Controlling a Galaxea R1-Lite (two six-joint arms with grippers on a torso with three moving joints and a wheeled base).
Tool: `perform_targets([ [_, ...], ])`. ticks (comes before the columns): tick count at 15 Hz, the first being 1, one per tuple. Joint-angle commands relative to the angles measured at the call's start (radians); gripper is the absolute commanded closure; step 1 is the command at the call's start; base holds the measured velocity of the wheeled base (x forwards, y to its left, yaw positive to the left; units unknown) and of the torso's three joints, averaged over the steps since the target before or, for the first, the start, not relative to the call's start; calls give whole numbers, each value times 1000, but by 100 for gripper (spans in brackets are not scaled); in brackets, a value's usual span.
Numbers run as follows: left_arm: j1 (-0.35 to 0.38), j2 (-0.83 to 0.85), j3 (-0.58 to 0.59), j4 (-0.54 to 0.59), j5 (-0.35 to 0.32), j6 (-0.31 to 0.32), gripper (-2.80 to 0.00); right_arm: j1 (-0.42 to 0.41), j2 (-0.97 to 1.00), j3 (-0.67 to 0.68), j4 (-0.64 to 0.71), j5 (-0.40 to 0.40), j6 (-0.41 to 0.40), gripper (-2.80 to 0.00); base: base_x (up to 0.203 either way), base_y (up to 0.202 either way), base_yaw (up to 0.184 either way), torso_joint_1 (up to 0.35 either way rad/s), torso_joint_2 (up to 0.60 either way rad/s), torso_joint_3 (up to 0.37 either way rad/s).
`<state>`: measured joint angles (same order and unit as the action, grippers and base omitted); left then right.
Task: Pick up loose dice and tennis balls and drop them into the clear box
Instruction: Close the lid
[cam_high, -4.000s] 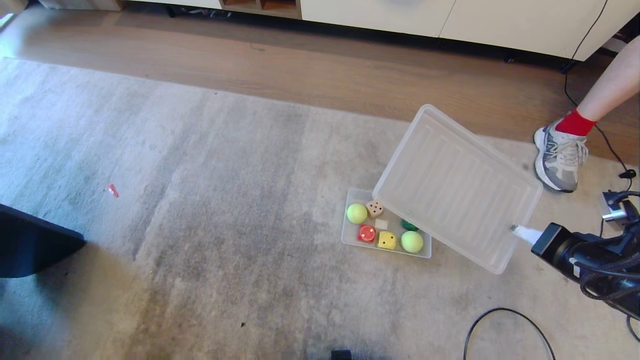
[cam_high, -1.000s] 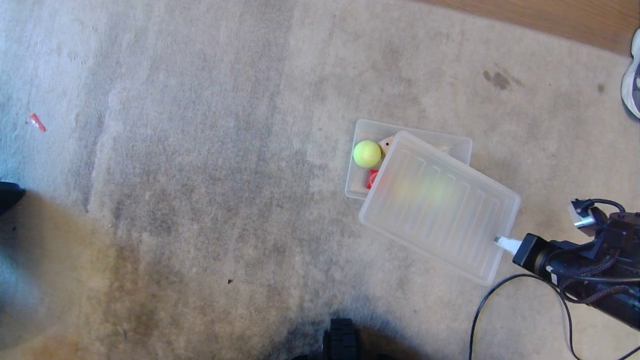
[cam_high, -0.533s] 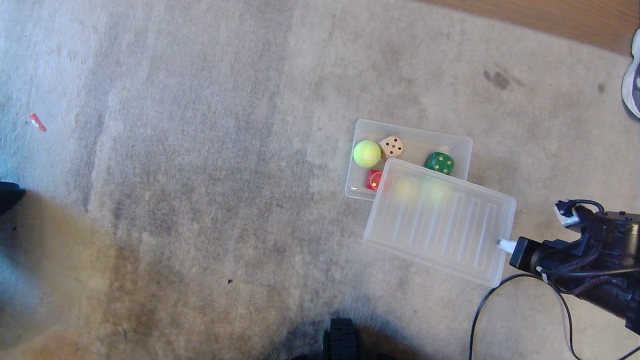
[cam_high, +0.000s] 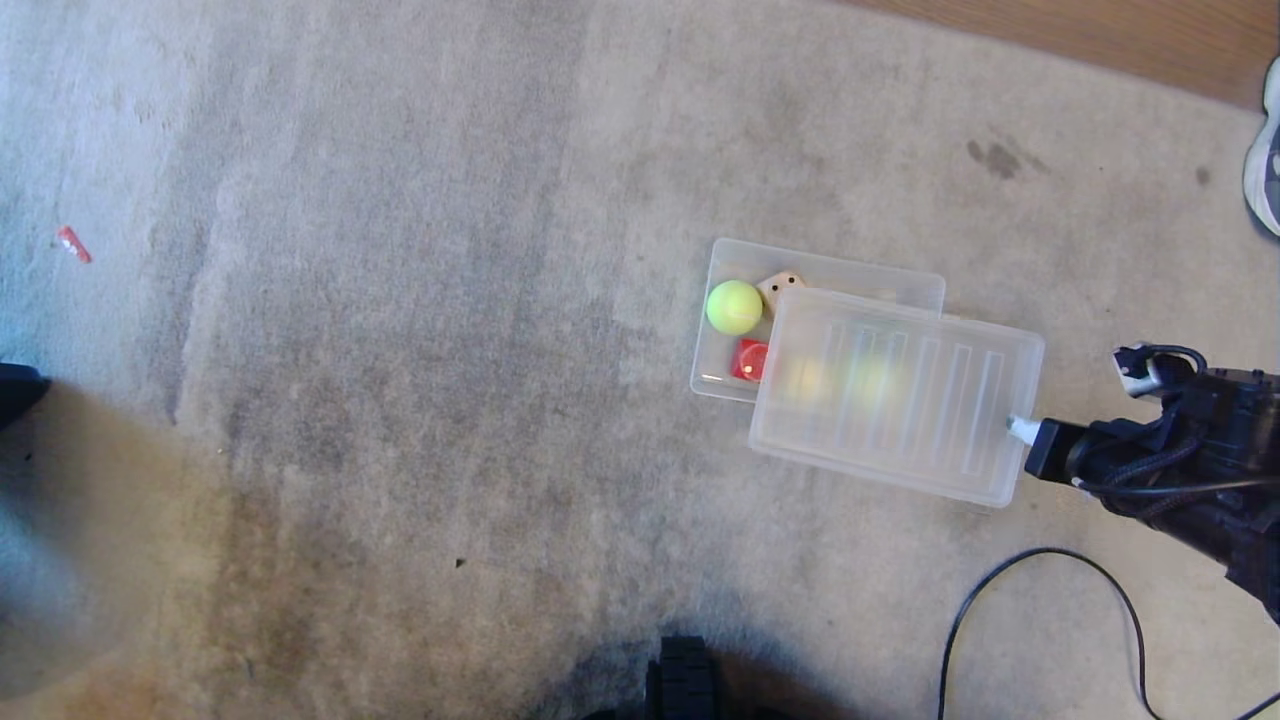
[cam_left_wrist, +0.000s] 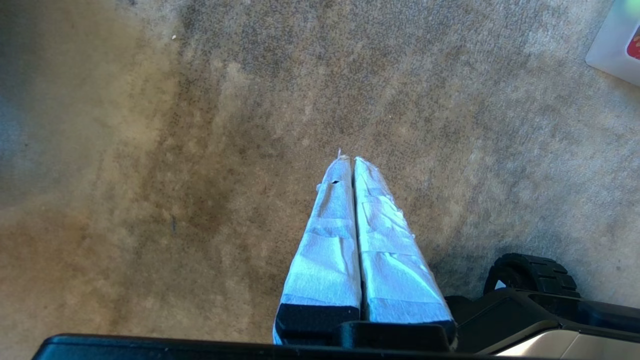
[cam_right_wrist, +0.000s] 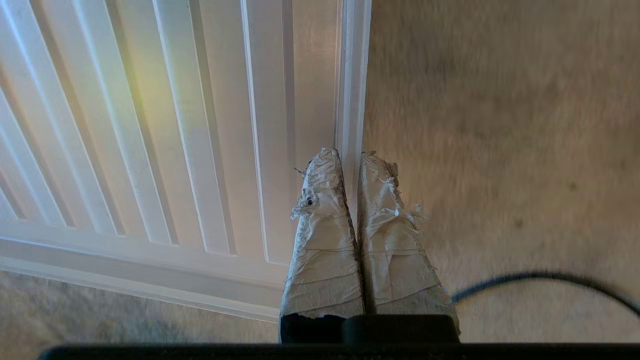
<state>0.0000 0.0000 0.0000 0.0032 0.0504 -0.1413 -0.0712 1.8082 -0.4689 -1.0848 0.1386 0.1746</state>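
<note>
The right gripper (cam_high: 1018, 428), its taped fingers pinched together on the near edge of the flat translucent ribbed lid (cam_high: 900, 395), has swung that lid back over the small clear plastic box (cam_high: 722, 262) on the grey carpet (cam_high: 400, 350); half a second ago the lid sat lower and left the dark green die uncovered, and now that die is hidden beneath it. Beyond the gripper, past the lid's far edge, one fuzzy yellow-green tennis ball (cam_high: 734, 306), part of the beige die (cam_high: 777, 284) and part of the red die (cam_high: 750, 359) show inside the box; yellowish blurs through the lid suggest the rest. All pieces seem boxed, so closing looks like the step in hand. The left gripper (cam_left_wrist: 350, 162), fingers together, hangs idle over bare carpet.
</note>
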Motion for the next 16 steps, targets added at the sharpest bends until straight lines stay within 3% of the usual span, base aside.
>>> perform_targets([
  [1,0,0,0,0,0,-1,0,-3,44,-62,-8,3,-7,0,0,0,0,0,0,0],
  [5,0,0,0,0,0,-1,0,-18,74,-187,30,38,-21,0,0,0,0,0,0,0],
  [10,0,0,0,0,1,-1,0,2,35,-224,66,56,-10,0,0,0,0,0,0,0],
  [16,0,0,0,0,0,-1,0,43,51,-315,163,79,72,0,0,0,0,0,0,0],
])
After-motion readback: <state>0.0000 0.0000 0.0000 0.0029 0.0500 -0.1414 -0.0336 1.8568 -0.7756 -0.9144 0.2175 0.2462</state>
